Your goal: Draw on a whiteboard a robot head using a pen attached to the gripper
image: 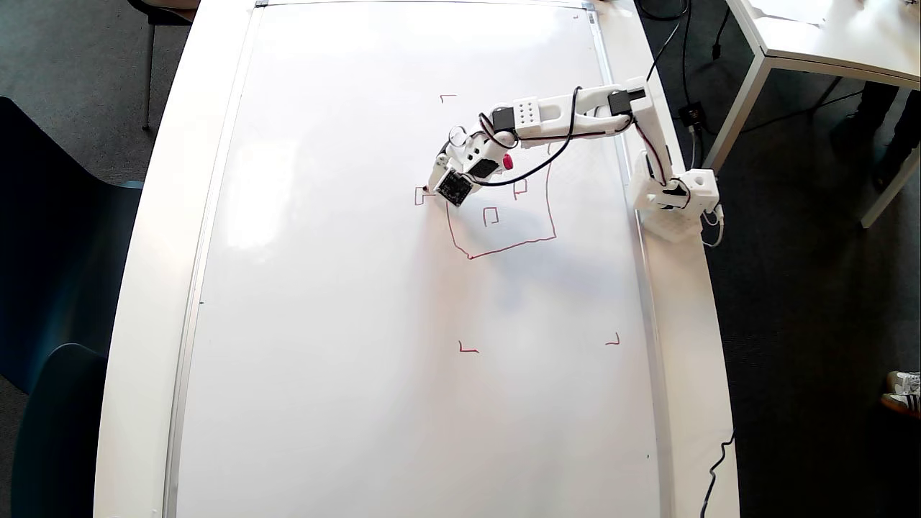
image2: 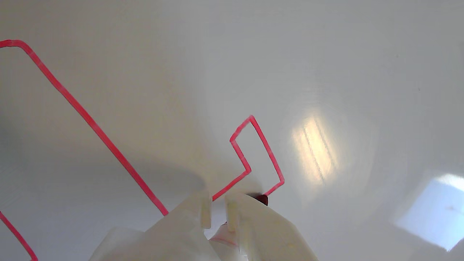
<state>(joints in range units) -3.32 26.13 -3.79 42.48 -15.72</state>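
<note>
Glossy whiteboard [image: 345, 288] bears no lettering; hand [image2: 217, 206] pinches the pen [image2: 261, 199].

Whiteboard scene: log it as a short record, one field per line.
surface: whiteboard, lying flat on a white table
drawing: robot head, red outline with small squares inside
pen: red tip at the small box left of the outline in the overhead view
gripper: gripper over that box, fingers close together
corner marks: three visible, red
arm base: at the board's right edge in the overhead view

Bare whiteboard [image: 345, 324] all around
</note>
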